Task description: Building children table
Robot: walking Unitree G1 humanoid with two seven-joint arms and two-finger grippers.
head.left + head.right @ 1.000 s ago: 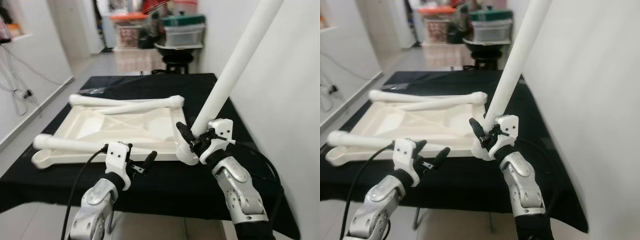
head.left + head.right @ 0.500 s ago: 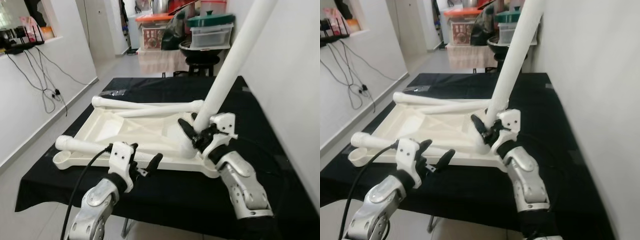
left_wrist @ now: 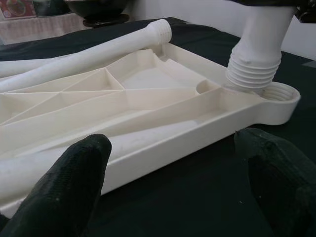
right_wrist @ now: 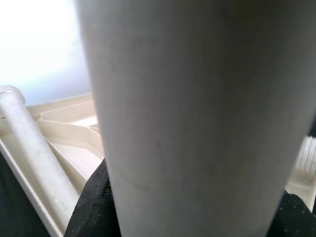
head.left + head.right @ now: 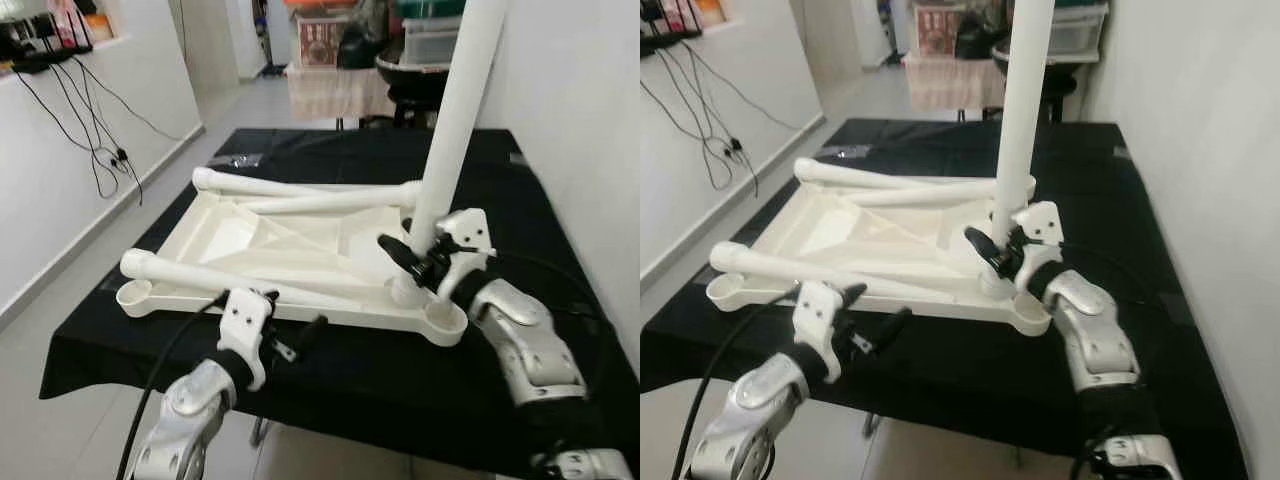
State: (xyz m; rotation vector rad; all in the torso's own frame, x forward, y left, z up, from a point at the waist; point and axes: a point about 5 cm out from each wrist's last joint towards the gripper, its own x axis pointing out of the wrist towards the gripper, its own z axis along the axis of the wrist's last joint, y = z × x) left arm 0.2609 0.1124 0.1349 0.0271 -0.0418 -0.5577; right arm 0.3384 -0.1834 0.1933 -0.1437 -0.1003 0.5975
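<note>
Nearest the camera, the left hand (image 5: 290, 335) is held above the black-draped tabletop (image 5: 330, 375) just short of the panel's near rim, its two black fingers (image 3: 74, 192) spread wide with nothing between them. A strip of bare black cloth is seen between that hand and the tabletop's front edge.

Just beyond, the white table panel (image 5: 300, 250) is laid upside down, ribs facing up, its near long edge running parallel to the tabletop's front edge. A loose leg (image 5: 210, 277) is laid along that near edge, one end reaching the left corner socket (image 5: 135, 293). At the near right corner, the threaded end of an upright leg (image 5: 455, 110) is seen beside an open round socket (image 3: 279, 94), close to the panel's rim. This leg is pinched low on its shaft by the right hand (image 5: 425, 258), and it is held nearly vertical, reaching past the top of the head views.

Farther back, two more legs (image 5: 300, 192) are laid crossing along the panel's far edge. Bare cloth is left on the right of the panel, bounded by a white wall (image 5: 590, 120). To the left, open floor (image 5: 70, 290) is seen below the tabletop's edge, running back toward a doorway with stacked boxes (image 5: 430, 30).
</note>
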